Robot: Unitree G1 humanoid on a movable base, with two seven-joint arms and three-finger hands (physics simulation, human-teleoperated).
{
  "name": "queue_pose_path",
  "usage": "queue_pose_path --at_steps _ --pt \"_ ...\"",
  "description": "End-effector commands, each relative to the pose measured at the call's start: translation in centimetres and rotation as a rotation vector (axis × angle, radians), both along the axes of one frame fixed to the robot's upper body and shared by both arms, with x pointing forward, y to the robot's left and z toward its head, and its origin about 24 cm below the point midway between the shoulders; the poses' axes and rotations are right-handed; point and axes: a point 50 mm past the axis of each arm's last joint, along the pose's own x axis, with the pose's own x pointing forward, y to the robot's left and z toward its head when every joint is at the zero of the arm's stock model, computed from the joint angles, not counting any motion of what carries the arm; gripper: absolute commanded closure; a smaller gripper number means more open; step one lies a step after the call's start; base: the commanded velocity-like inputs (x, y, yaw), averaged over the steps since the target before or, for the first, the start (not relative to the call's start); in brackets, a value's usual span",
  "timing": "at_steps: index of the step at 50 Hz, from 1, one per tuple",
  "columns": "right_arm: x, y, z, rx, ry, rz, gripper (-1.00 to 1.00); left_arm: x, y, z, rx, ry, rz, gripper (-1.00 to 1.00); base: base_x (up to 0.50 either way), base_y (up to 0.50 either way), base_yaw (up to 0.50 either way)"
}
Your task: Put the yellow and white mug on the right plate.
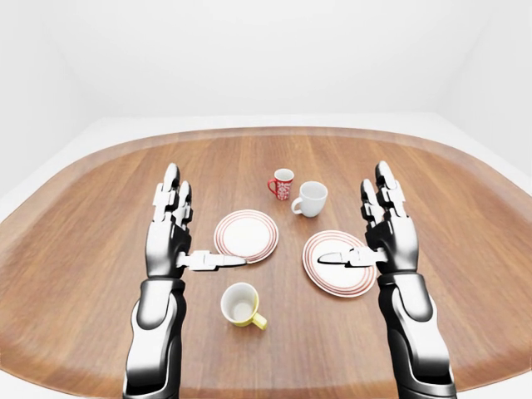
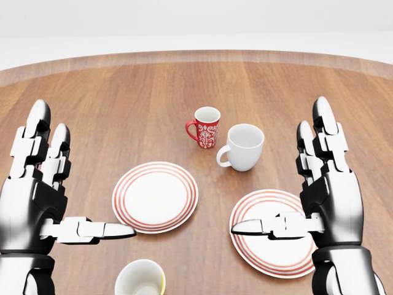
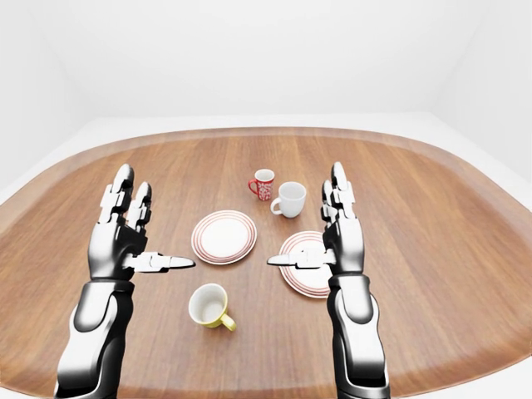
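Note:
The yellow and white mug (image 1: 241, 303) stands on the wooden table near the bottom of the left-eye view, between my two forearms, with its yellow handle pointing lower right. The right plate (image 1: 337, 281), white with red rings, lies up and to the right of it. My right hand (image 1: 357, 220) is open above that plate, fingers up and thumb reaching left over it. My left hand (image 1: 189, 229) is open and empty, with its thumb over the edge of the left plate (image 1: 246, 233). Neither hand touches the mug.
A red patterned mug (image 1: 282, 184) and a plain white mug (image 1: 310, 199) stand side by side above the two plates. The round wooden table (image 1: 100, 208) is edged by a raised rim, with white floor and walls beyond.

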Motion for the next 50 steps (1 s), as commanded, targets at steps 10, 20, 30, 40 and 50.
queue_pose_path --at_steps 10,20,30,40,50 --pt "-0.1 0.4 0.1 -0.040 -0.005 -0.003 -1.00 0.1 0.2 0.3 -0.002 -0.012 0.006 -1.00 0.00 0.00 0.00" --pt "-0.1 0.9 0.4 -0.071 -0.017 0.003 -1.00 0.2 0.6 0.6 -0.003 -0.023 0.013 -1.00 0.00 0.00 0.00" --pt "-0.3 3.1 2.7 -0.312 -0.121 0.044 -1.00 0.8 2.8 2.6 0.000 -0.103 0.068 -1.00 0.00 0.00 0.00" --pt "-0.2 3.4 2.5 -0.338 -0.112 0.046 -1.00 0.9 3.0 2.7 0.000 -0.105 0.073 -1.00 0.00 0.00 0.00" --pt "-0.5 3.9 2.1 -0.370 -0.097 0.062 -1.00 0.9 3.3 3.0 -0.002 -0.117 0.080 -1.00 0.00 0.00 0.00"
